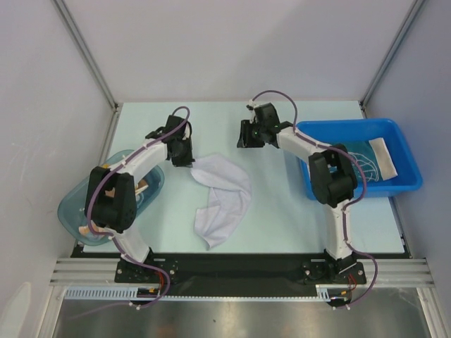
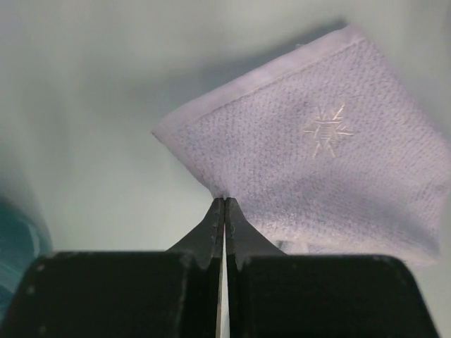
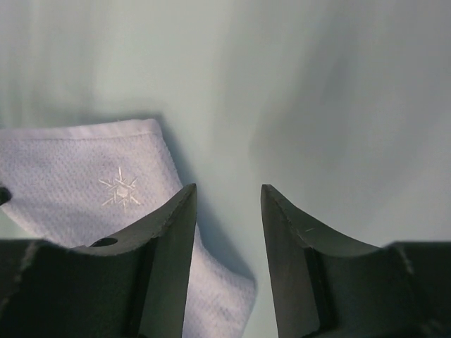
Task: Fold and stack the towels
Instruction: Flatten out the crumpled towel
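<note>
A white towel [image 1: 225, 193] with a small star mark [image 2: 326, 130] lies crumpled in the middle of the pale green table. My left gripper [image 1: 184, 156] is shut on the towel's upper left corner, and in the left wrist view the gripper's tips [image 2: 225, 201] pinch the white towel's [image 2: 317, 169] edge. My right gripper [image 1: 243, 137] hangs open just beyond the towel's far edge. Nothing is between the right gripper's jaws [image 3: 227, 197], only bare table. The white towel [image 3: 70, 190] lies to their left and runs under the left finger [image 3: 173, 232].
A blue bin [image 1: 352, 127] at the right holds a teal-blue printed towel [image 1: 363, 167] and a pale folded cloth [image 1: 385, 158]. A translucent teal tub [image 1: 74, 211] sits at the left under the left arm, with something orange-brown [image 1: 143, 187] inside.
</note>
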Tool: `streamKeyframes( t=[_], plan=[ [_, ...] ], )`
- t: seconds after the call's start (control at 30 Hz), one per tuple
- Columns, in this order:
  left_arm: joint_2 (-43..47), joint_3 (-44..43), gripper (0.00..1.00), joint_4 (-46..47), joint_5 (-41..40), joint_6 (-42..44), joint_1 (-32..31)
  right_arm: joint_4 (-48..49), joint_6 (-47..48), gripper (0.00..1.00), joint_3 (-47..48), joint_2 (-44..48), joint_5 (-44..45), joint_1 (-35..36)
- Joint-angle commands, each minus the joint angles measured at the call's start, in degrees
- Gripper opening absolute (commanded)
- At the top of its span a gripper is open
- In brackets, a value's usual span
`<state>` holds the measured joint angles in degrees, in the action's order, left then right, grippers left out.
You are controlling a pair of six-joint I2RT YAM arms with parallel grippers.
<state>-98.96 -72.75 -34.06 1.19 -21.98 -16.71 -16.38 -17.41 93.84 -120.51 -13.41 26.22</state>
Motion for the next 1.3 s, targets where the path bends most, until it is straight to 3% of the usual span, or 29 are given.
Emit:
streamKeyframes(
  t=[0.0, 0.17, 0.4, 0.6, 0.73, 0.77, 0.83, 0.93, 1.1, 1.27],
  plan=[
    [0.17, 1.91, 0.0, -3.11, -3.56, -0.78, 0.8, -1.2, 1.85, 0.48, 5.2, -5.15, -6.01, 1.29],
    [0.08, 5.15, 0.0, -3.2, -3.83, -1.67, 0.89, -2.6, 4.75, 0.51, 10.04, -10.27, -10.31, 3.48],
    [-0.88, 5.17, 0.0, -2.41, -3.04, -1.58, 1.07, -0.85, 4.05, 0.5, 8.82, -12.38, -15.94, 5.86],
    [-1.94, 3.15, 0.0, 0.49, 2.94, -1.84, 1.07, 0.56, 0.54, 0.42, 8.38, -13.35, -19.37, 5.16],
    [-2.82, 1.3, 0.0, 0.4, 4.69, -2.46, 0.98, 1.09, -1.3, 0.04, 4.18, -8.62, -13.41, 3.94],
    [-2.56, 0.43, 0.0, 0.84, 5.57, -2.46, 0.89, 1.78, -1.66, 0.0, 2.76, -6.78, -10.35, 3.23],
    [-1.16, -1.16, 0.0, 1.02, 8.21, -2.72, 0.45, 0.22, -1.75, 0.0, -0.31, 0.78, -5.25, 2.26],
    [2.0, -3.97, 0.0, 0.84, 10.23, -5.34, -1.13, -9.16, 3.6, 0.01, -3.91, 12.26, 9.4, 2.52],
    [4.03, 0.05, 0.0, -1.97, 6.2, -6.06, -3.07, -14.38, 3.53, 0.12, -15.5, 21.27, 13.06, 6.91],
    [3.6, 10.85, 0.0, 0.49, 0.84, -5.89, -3.07, -4.72, -1.13, 0.35, -29.05, 25.23, 9.46, 8.85]
  ],
)
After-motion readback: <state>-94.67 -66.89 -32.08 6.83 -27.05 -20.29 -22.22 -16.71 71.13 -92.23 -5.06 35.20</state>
